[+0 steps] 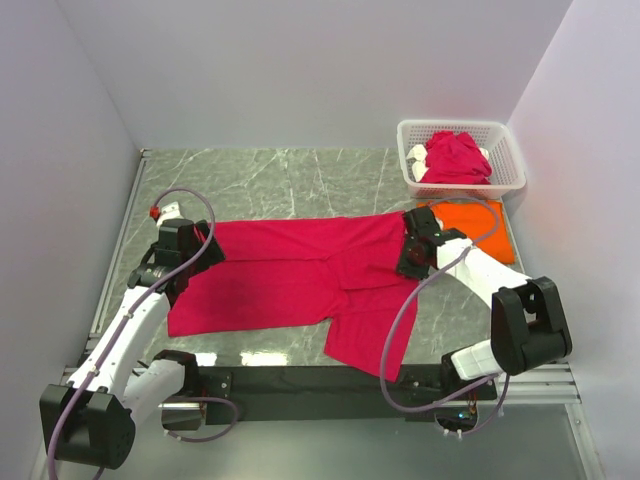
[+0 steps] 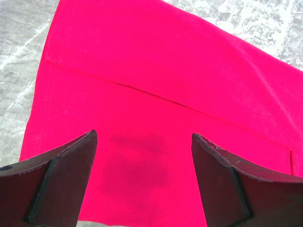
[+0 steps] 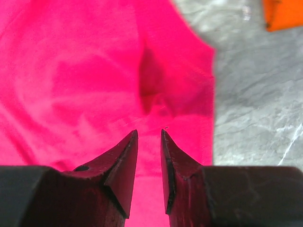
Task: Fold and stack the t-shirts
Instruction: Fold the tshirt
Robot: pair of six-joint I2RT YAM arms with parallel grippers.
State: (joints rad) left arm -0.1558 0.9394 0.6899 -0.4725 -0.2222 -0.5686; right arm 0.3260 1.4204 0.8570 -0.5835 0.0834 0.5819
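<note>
Top external view: the left gripper point(image 1: 178, 243) point(image 2: 144, 137), jaws spread wide and holding nothing, hangs over the left end of the crimson t-shirt point(image 1: 290, 275), which lies flat across the middle of the worktop point(image 1: 270, 180) with one flap drooping over the near edge. The right gripper point(image 1: 418, 245) point(image 3: 149, 135) sits over the shirt's right end, jaws at a narrow slit with no cloth seen between. Bare marble runs along the far edge, the orange t-shirt point(image 1: 480, 222) lies by the right edge, and the white basket point(image 1: 505, 150) in the far right corner holds a bunched crimson t-shirt point(image 1: 455, 158).
</note>
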